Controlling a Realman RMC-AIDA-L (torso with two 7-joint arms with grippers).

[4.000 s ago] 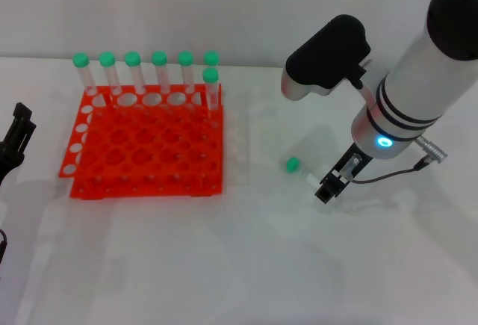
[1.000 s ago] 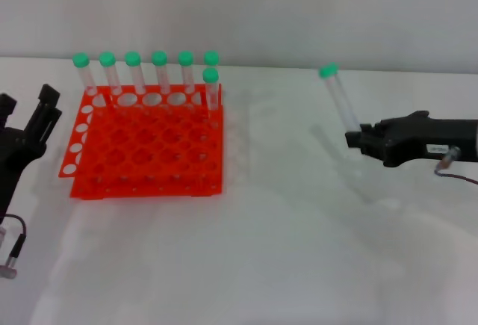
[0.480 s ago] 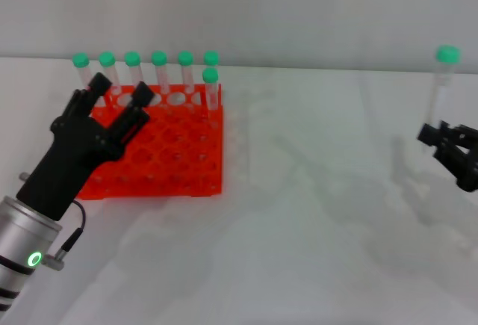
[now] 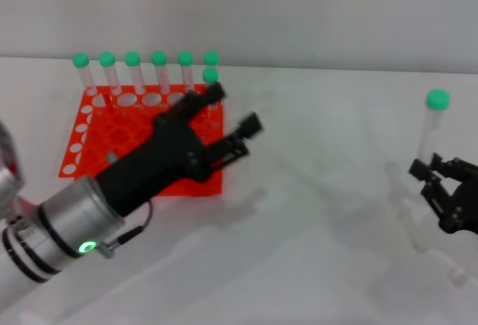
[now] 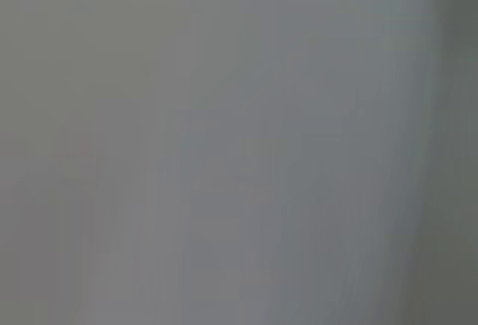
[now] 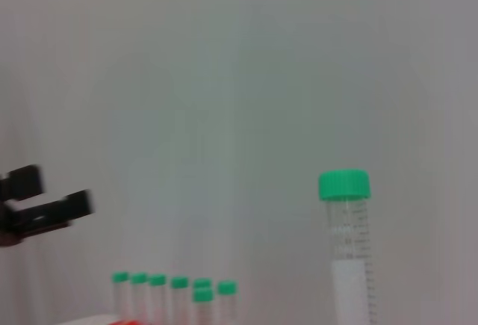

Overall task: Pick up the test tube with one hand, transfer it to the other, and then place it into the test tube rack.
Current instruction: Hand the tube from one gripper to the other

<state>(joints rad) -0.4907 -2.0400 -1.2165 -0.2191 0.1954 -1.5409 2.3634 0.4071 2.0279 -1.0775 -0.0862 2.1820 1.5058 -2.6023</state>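
The test tube (image 4: 428, 132), clear with a green cap, stands upright at the far right, held by its lower end in my right gripper (image 4: 433, 172), which is shut on it. It also shows in the right wrist view (image 6: 349, 254), upright. My left gripper (image 4: 232, 111) is open and empty; it reaches across in front of the orange-red rack (image 4: 88, 129), its fingers pointing right toward the tube, with a wide gap between them. It also shows at the edge of the right wrist view (image 6: 46, 204). The left wrist view shows only blank grey.
Several green-capped tubes (image 4: 133, 71) stand in the rack's back row and show small in the right wrist view (image 6: 172, 291). The left arm hides much of the rack's right half. White table (image 4: 321, 213) lies between the grippers.
My left arm has swung right, from beside the rack to across its front, fingers still open. The right gripper with the tube has risen and shifted right.
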